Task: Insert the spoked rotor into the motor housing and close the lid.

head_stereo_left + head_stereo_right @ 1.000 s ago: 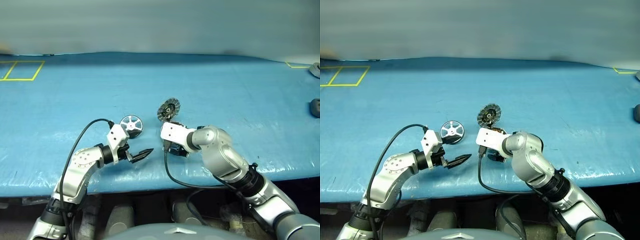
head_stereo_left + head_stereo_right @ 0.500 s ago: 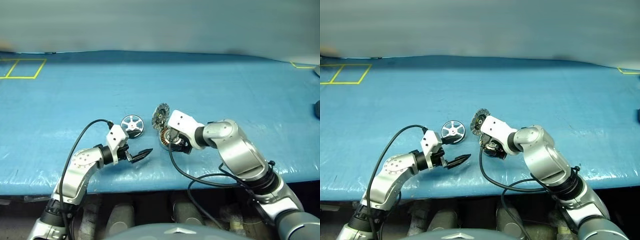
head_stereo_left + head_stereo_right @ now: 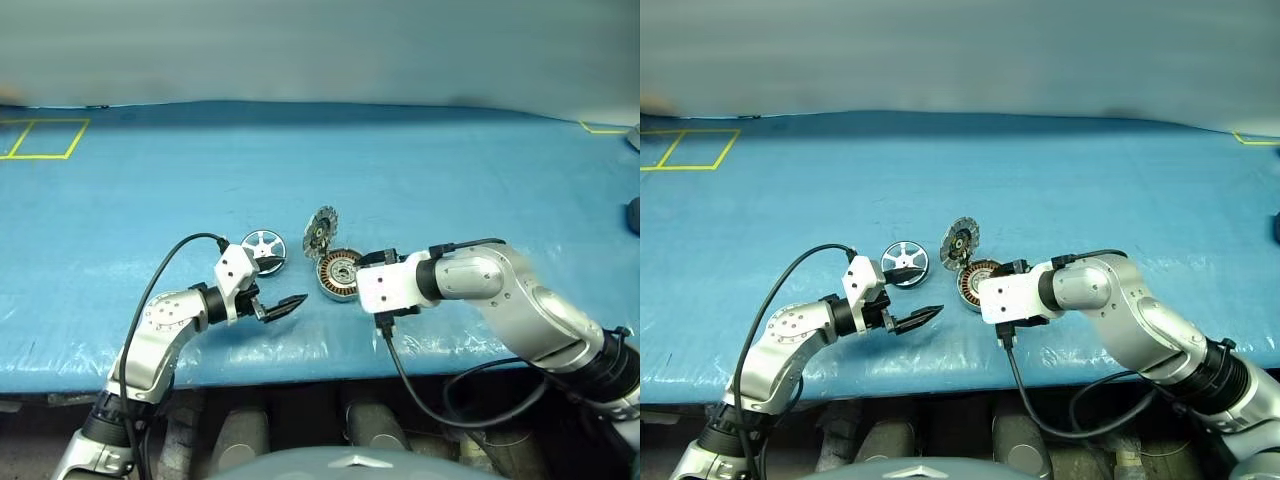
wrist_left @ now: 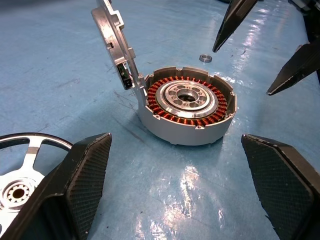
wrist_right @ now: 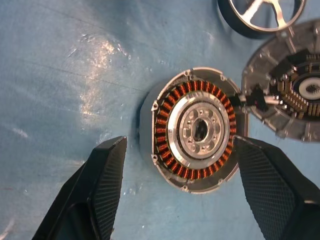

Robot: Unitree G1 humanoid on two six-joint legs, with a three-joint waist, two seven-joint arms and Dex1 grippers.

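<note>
The left gripper hangs near the table's front edge with its fingers spread wide and nothing between them. The rotor lies flat just behind it, toward the far edge, untouched. Next along sits the housing, also toward the front edge, its copper windings showing and the lid standing up on its hinge at the far-left side. The right gripper hovers just above the housing, jaws apart and holding nothing.

The step in hand looks like fetching the rotor. The left gripper is best placed: come down over the rim, pinch across it so the wheel stays level, then carry it over the upright lid and lower it hub-first onto the housing's dark centre. The right gripper should clear off or steady the case.

In the head views the right wrist block covers the housing's right side. A small ring lies beyond the housing; what it is I cannot tell.
</note>
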